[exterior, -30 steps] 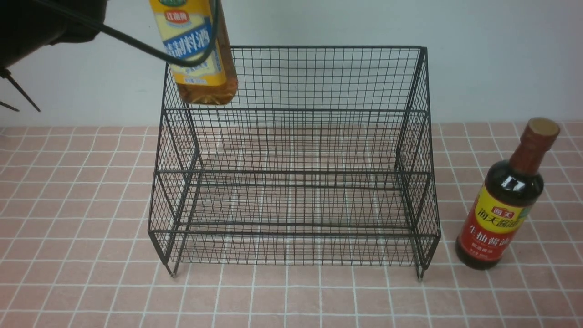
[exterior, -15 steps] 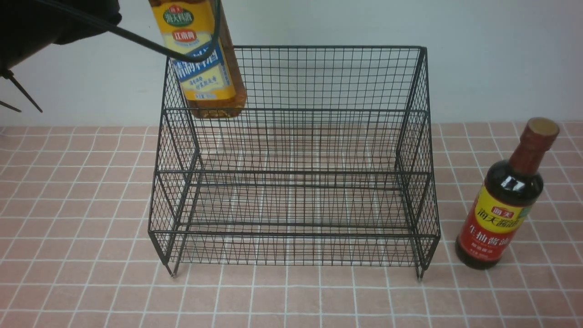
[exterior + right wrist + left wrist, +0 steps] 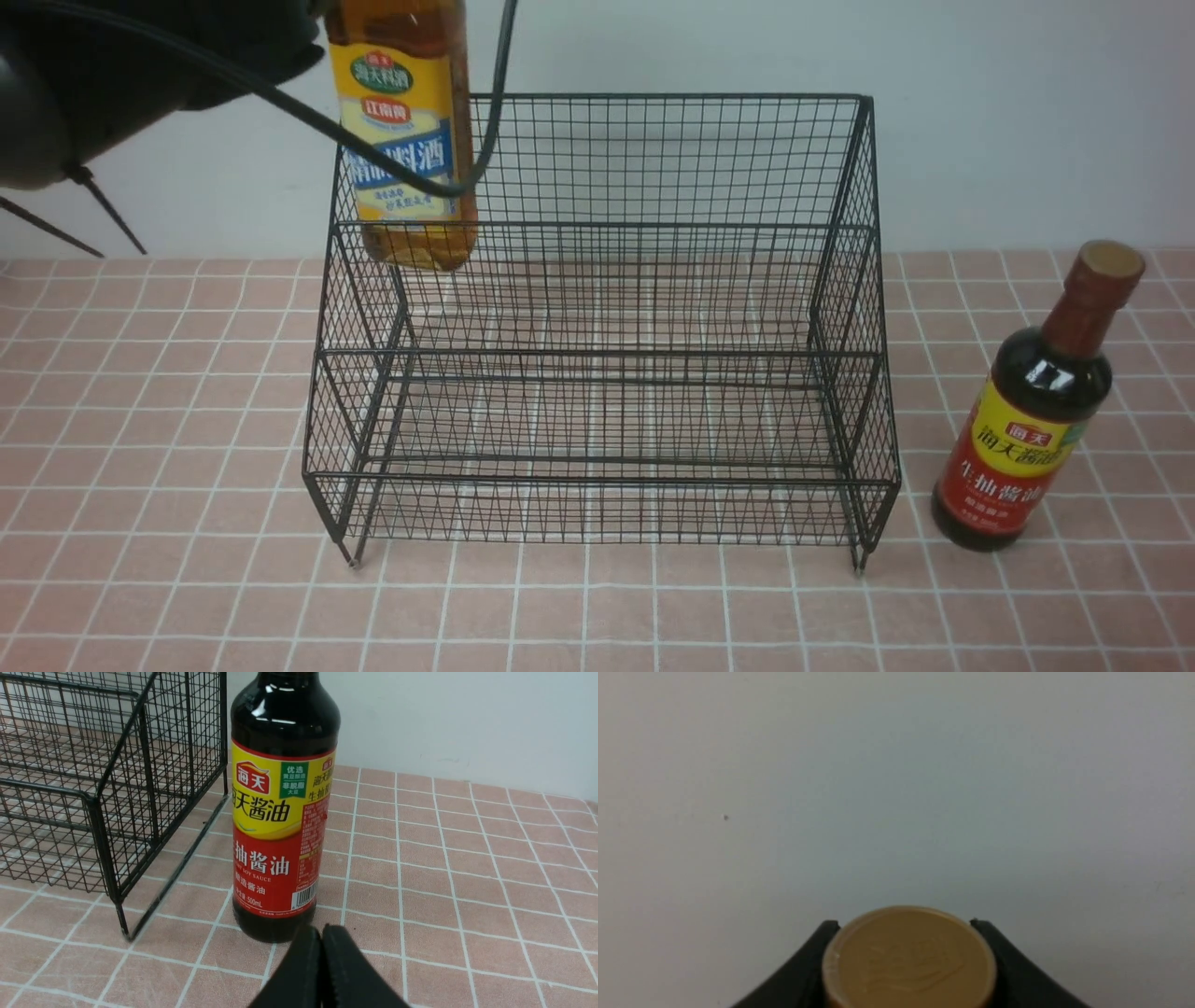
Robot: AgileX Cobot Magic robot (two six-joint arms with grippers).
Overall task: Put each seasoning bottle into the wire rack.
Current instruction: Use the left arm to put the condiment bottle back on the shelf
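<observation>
Left gripper (image 3: 905,926) pinches the amber bottle (image 3: 403,149) by its cap (image 3: 908,961), only the wrist cam shows that; bottle hangs below it, maybe inside the wire rack (image 3: 653,224). Right gripper (image 3: 322,935) is pressed together.

Dark bottle (image 3: 282,812) label: red logo 海天, 海天酱油, 抽酱油, SOY SAUCE, 500mL; small print unreadable. Amber bottle (image 3: 400,117) label: 江南黄 in red oval, 料酒 on blue band, green oval probably 海天, blurry.

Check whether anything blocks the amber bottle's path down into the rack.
Nothing visible. The amber bottle, in the left gripper, hangs at the wire rack's rear left corner; both tiers are empty. A black cable loops across its front, not beneath it.
</observation>
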